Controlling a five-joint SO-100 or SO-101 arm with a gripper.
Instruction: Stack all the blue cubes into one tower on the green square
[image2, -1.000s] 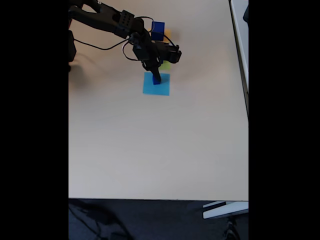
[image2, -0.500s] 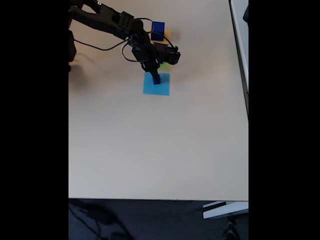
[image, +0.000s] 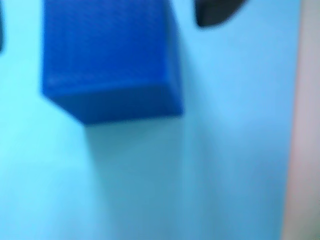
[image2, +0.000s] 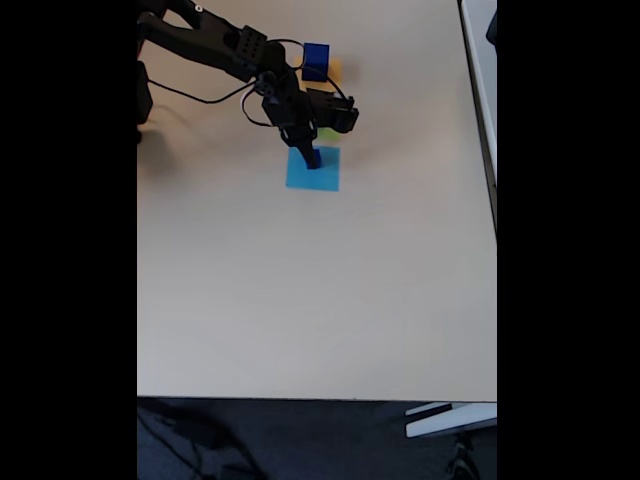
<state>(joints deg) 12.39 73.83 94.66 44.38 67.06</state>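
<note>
My gripper (image2: 313, 158) is reaching down around a small blue cube (image: 107, 55) sitting on the light-blue square (image2: 318, 176); I cannot tell its grip.

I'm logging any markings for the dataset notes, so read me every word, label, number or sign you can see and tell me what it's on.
None can be read.
The blue cube on the light-blue square in the wrist view: plain faces, blurred, no print visible.
The arm, the other blue cube and the table in the fixed view: too small and soft to show any label.
</note>
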